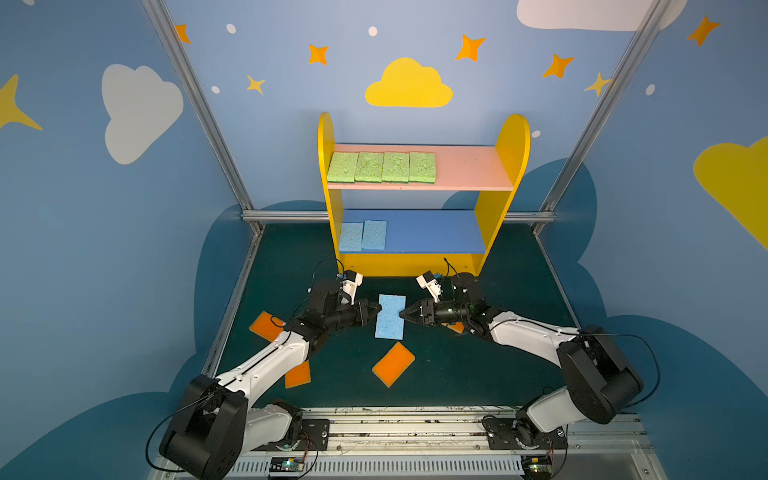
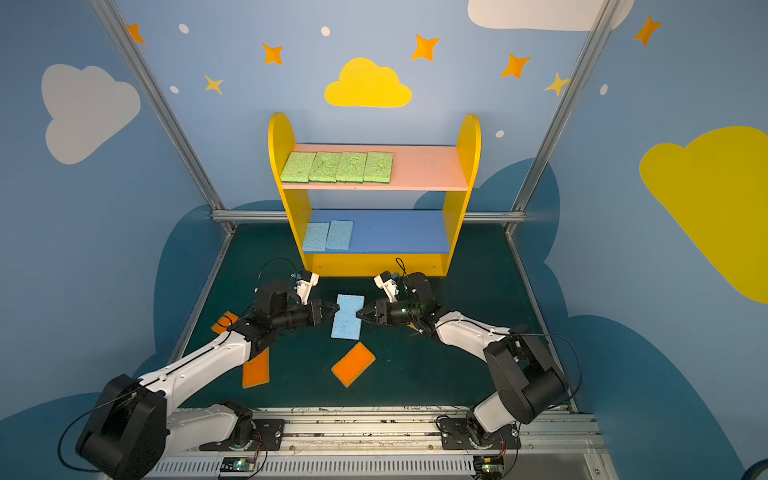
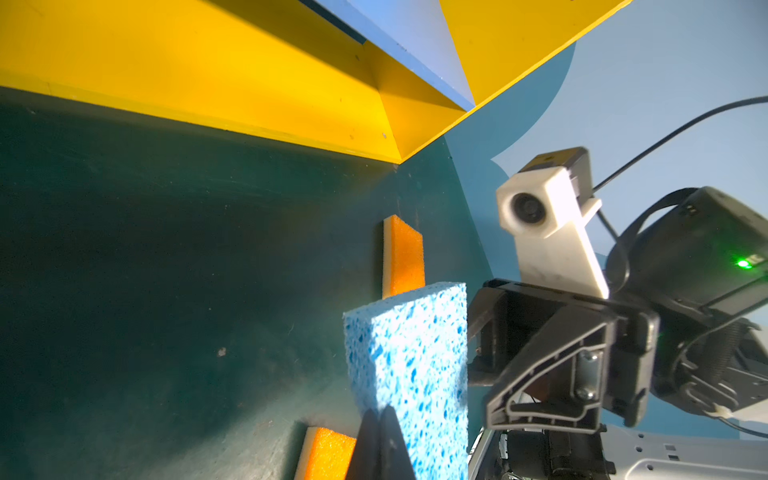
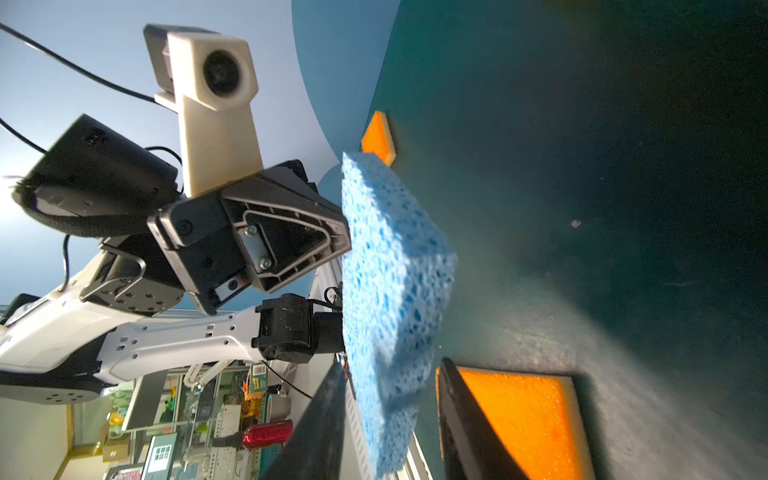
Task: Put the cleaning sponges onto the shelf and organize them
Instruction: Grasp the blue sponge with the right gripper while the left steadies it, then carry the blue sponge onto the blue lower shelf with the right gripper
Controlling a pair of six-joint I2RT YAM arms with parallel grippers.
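**Six sponges shelved, five left**

Top view: your shelf holds four green sponges and two blue sponges. Four orange sponges lie on the floor before it.

Left wrist: your left gripper, pressed together, pinches the third blue sponge before the shelf.

Right wrist: your right gripper straddles it, jaws spread, not yet clamped.

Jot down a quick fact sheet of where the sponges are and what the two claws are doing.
Pink board: four green sponges in a row
Blue board: two blue sponges side by side
Table: four orange sponges, one partly under the right arm
Lifted: third blue sponge
Left gripper: shut on its edge
Right gripper: open, jaws straddling the opposite edge
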